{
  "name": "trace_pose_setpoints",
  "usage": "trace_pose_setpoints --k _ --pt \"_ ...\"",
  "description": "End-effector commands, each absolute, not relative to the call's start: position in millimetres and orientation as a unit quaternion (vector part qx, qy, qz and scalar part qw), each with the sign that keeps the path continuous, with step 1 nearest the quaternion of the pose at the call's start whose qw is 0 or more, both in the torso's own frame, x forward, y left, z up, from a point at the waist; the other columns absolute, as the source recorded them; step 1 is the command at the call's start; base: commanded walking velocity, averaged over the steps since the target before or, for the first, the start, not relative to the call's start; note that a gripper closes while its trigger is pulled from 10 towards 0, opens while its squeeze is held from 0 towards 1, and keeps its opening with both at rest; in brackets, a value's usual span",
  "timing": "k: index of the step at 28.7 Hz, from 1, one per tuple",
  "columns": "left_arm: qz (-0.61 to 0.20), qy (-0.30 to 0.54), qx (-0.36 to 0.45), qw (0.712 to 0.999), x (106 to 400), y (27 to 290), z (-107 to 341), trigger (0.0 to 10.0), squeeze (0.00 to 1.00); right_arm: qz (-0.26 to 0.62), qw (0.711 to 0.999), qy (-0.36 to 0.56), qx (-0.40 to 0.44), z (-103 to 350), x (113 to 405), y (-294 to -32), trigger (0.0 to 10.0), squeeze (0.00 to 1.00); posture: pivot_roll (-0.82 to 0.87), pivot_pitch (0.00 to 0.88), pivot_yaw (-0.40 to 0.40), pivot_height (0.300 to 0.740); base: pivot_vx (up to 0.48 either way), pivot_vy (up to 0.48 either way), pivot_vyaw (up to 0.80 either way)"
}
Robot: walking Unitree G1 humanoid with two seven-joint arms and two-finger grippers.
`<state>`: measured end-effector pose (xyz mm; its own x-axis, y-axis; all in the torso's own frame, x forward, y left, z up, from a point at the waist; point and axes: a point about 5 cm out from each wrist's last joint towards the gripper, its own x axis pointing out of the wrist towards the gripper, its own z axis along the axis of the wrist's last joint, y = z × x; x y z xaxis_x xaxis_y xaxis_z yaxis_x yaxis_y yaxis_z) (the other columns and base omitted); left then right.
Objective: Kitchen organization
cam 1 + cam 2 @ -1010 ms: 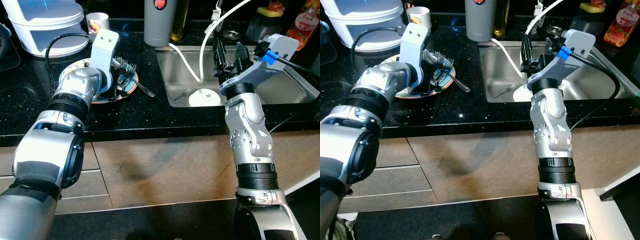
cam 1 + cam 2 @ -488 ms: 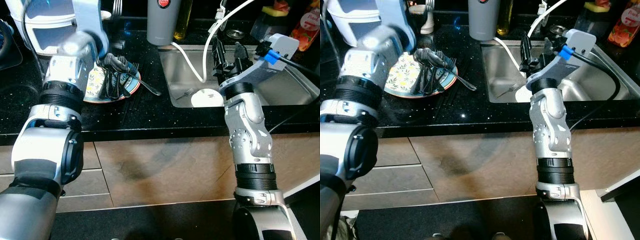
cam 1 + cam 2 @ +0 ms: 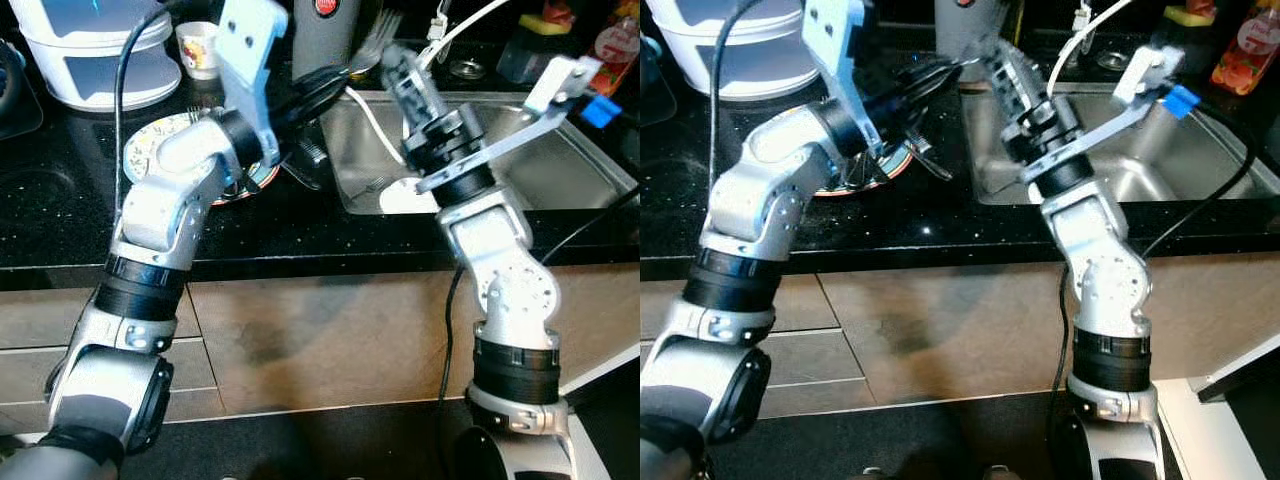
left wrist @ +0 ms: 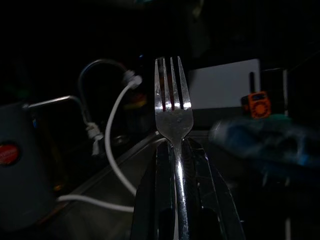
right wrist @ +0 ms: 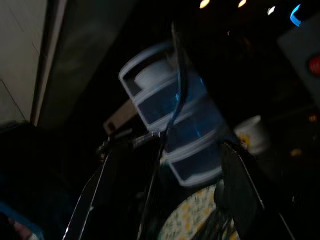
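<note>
A shiny four-tined metal fork (image 4: 172, 107) is pinched in the left gripper (image 4: 176, 150) above the sink's (image 3: 560, 170) left edge; the right gripper's (image 5: 167, 165) black fingers are held spread.

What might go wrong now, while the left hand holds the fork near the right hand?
1. The left hand pinches the fork only by its handle, so it may slip and drop into the sink.
2. The right hand is close to the fork's tines; the two could collide.
</note>
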<state>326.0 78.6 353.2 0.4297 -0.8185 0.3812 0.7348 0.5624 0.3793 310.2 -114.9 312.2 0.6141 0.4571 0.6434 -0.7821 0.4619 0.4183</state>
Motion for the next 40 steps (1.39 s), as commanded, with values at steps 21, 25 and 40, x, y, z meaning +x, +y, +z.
trace_pose_setpoints --k 21,25,40 --pt "-0.489 -0.219 0.147 0.831 311 73 326 10.0 0.0 0.354 0.821 -0.215 0.392 316 314 -135 0.0 0.0 0.11 0.086 -0.067 0.74 0.0 0.0 0.0" --pt "-0.481 -0.225 0.149 0.834 311 74 329 10.0 0.0 0.356 0.819 -0.212 0.396 316 314 -135 0.0 0.0 0.11 0.087 -0.068 0.74 0.0 0.0 0.0" --pt "-0.451 -0.227 0.136 0.852 317 75 329 10.0 1.0 0.265 0.865 -0.223 0.363 313 330 -149 0.0 0.0 0.11 0.091 -0.068 0.74 0.0 0.0 0.0"
